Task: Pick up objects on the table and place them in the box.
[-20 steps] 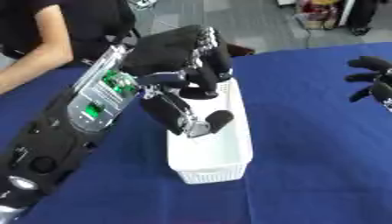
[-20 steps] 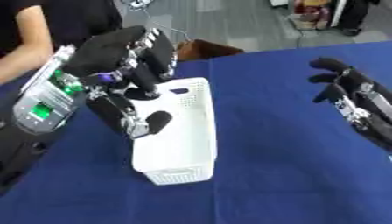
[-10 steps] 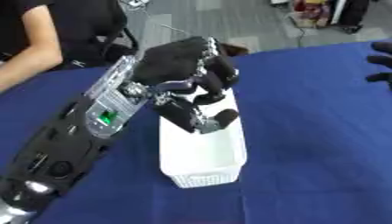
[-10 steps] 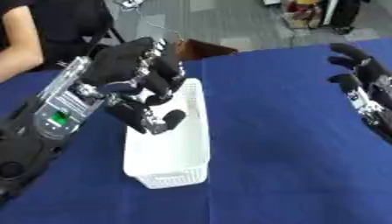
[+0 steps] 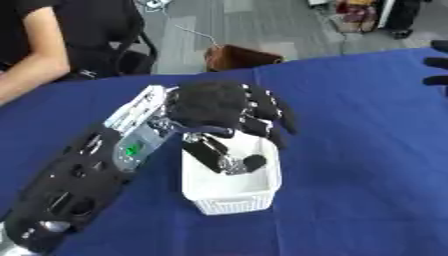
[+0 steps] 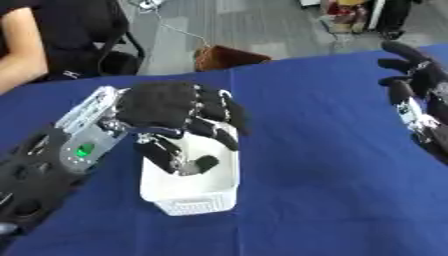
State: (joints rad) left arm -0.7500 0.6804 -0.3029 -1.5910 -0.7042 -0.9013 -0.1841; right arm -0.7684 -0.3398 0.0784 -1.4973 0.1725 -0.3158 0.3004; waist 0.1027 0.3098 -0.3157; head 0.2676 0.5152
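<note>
Blue-covered table (image 5: pixel 367 165) — white slotted box (image 5: pixel 232 195) standing on it

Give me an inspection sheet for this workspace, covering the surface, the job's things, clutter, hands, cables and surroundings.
Surface: table covered in blue cloth.
Job's things: white box near the middle of the table; no loose objects visible on the cloth.
Clutter: nothing seen.
Hands: left hand over the box, fingers mostly open above it, whether it holds anything cannot be told; right hand at the right edge, raised above the table, open.
Cables: a thin cable on the floor beyond the table.
Surroundings: grey floor, a brown box behind the table, a person's arm at the far left.
</note>
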